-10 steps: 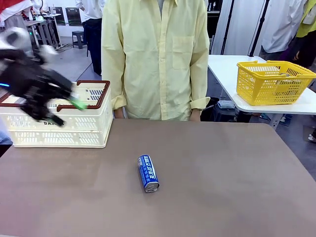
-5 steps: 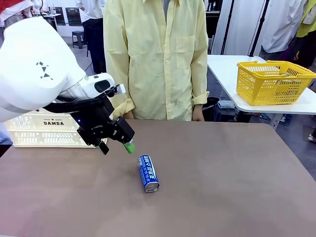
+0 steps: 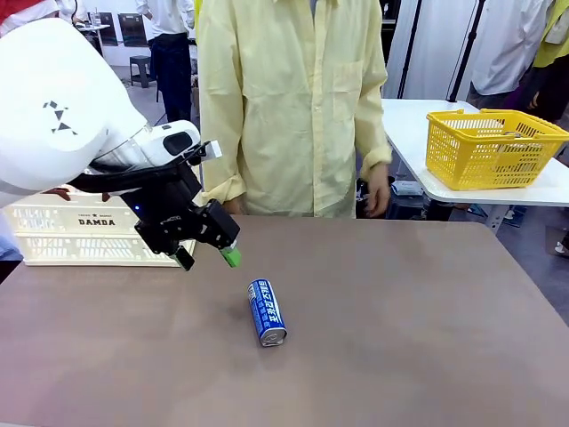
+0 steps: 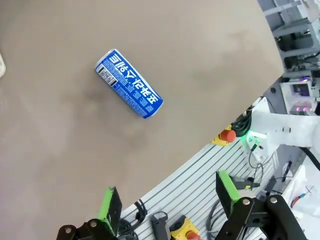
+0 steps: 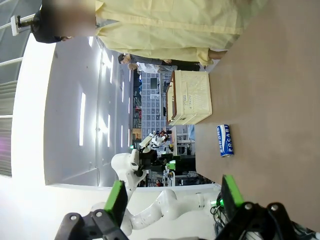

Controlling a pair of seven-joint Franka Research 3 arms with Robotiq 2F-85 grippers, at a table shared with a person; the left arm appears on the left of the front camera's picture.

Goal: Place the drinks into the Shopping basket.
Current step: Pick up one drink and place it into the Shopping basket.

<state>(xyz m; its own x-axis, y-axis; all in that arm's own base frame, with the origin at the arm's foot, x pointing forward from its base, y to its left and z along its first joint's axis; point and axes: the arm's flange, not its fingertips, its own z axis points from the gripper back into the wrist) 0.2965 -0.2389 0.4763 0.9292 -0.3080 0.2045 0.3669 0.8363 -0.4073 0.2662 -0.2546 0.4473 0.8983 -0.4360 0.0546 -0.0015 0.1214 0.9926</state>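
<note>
Blue Pocari can (image 3: 268, 312) lies on its side mid-table, well apart from the DAMDA shopping basket (image 3: 44, 245) at far left. Left gripper (image 3: 207, 259) hovers near the can, on its far-left side, jaws apart and empty. Right gripper (image 5: 173, 197) is also spread, holding nothing. Risk: a finger clips the round can on descent and it rolls, or jaws set along its length slip off. A second ago the left gripper was over the basket; the can hasn't moved.

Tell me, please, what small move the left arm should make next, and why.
Probably bring the left arm toward the blue can and lower over it. Its jaws stand open, hovering off to one side of the can, which lies on its side on the table, outside the Shopping basket.
</note>
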